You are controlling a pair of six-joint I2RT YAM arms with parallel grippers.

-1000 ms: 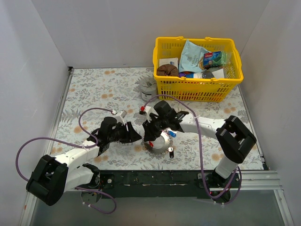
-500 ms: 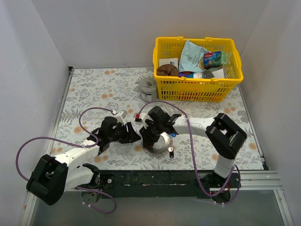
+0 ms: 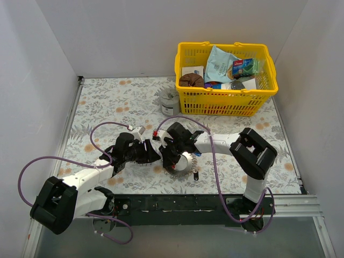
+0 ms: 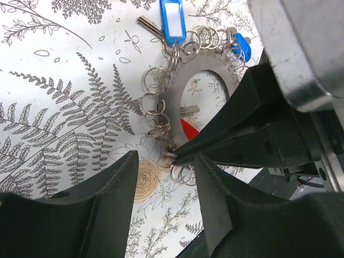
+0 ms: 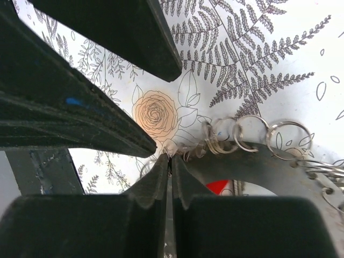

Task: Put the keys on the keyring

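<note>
The keyring point(image 4: 207, 72) is a flat silvery toothed disc hung with small split rings, lying on the flowered table; it also shows as keyring point(image 3: 183, 162) and keyring point(image 5: 279, 161). Keys hang on it: one with a blue tag point(image 4: 172, 19) and a red-headed key point(image 4: 189, 129) inside the loop. My right gripper point(image 5: 170, 159) is shut, its tips pinching a thin split ring at the keyring's rim. My left gripper point(image 4: 165, 174) is open, its fingers point(image 4: 110, 201) short of the right gripper's tips and a few loose rings point(image 4: 185, 173). In the top view both grippers meet at the keyring's left edge.
A yellow basket point(image 3: 226, 99) of packets stands at the back right, with a grey tin cup point(image 3: 169, 101) just left of it. Purple cables point(image 3: 107, 129) loop over both arms. White walls close in the table on three sides.
My right gripper has closed on a ring at the keyring's rim, and its arm has shifted a little left toward the left gripper. The left gripper has held still.
</note>
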